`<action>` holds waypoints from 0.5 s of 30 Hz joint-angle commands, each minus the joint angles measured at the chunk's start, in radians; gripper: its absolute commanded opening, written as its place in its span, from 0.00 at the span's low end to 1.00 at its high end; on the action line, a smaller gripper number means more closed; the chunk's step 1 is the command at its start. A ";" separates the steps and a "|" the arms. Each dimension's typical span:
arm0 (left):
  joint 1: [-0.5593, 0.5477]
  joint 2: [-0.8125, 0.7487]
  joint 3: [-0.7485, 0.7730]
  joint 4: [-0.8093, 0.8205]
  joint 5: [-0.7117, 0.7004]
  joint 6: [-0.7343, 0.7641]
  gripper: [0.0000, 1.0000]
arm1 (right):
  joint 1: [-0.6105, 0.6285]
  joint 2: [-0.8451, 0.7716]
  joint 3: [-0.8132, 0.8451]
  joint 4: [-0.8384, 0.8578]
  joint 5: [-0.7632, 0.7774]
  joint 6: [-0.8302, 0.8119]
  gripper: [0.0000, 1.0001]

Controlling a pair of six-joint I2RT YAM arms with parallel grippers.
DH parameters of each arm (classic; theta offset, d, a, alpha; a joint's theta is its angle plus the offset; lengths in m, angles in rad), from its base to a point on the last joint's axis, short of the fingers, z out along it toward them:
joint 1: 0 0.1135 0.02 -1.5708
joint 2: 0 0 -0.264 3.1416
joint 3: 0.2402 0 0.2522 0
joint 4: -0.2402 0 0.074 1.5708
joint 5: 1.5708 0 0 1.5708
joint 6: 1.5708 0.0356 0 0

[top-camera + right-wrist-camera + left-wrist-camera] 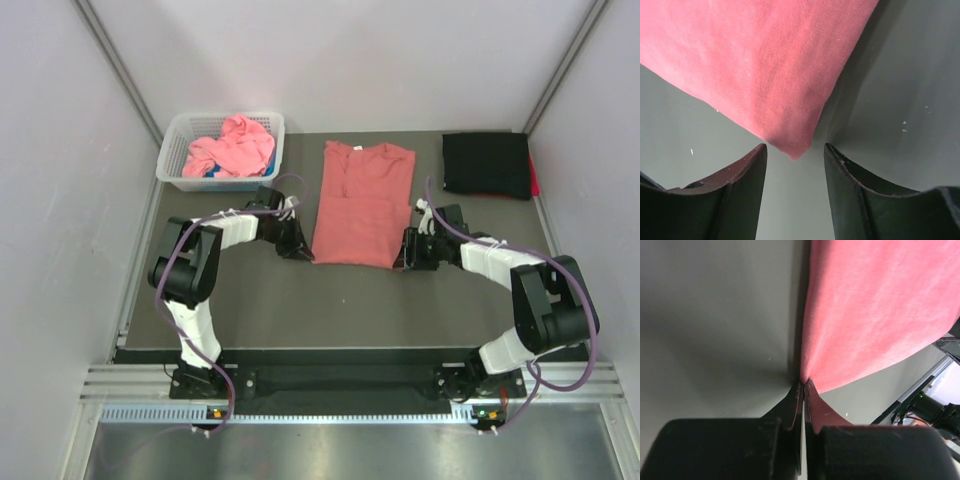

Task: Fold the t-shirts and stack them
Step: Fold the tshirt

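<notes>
Two end effectors bracket the near hem of the red shirt [360, 205], one at each near corner, and the coming fold turns on that pairing. The red shirt lies flat on the desk [330, 300]. Its long axis runs straight away from the arm bases, collar at the far end and hem nearest the arms. It looks partly folded already, a narrow panel rather than a spread shirt.

The left end effector [803, 387] sits at the shirt's near-left corner with its jaws pressed together on the cloth. In the left wrist view the fabric fans out from the closed tips. The right end effector [795, 145] sits at the near-right corner with its jaws about half spread. The corner's tip lies in the gap between them, but nothing is gripped.

Each arm is nearer its own corner, so neither needs to cross. As I read it, the step in hand is taking both hem corners so the hem can be carried toward the collar, along the long axis. The right side has to close on its corner first, or a lift would likely drag the shirt askew.

Off the red shirt's far-right corner lies a folded black shirt [485, 165], probably the stack. Off its far-left corner a basket [170, 165] holds pink shirts [235, 145], not yet folded.
</notes>
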 commanded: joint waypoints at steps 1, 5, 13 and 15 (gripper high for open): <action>-0.002 -0.050 -0.057 0.054 0.030 -0.024 0.00 | -0.018 -0.009 -0.011 0.061 -0.030 -0.017 0.50; -0.002 -0.056 -0.099 0.085 0.035 -0.040 0.00 | -0.018 -0.009 -0.014 0.062 -0.029 -0.017 0.43; -0.003 -0.063 -0.120 0.097 0.055 -0.047 0.00 | -0.020 -0.024 -0.036 0.038 -0.019 -0.026 0.00; -0.003 -0.085 -0.133 0.077 0.043 -0.046 0.00 | -0.020 -0.047 -0.050 0.003 -0.006 -0.032 0.00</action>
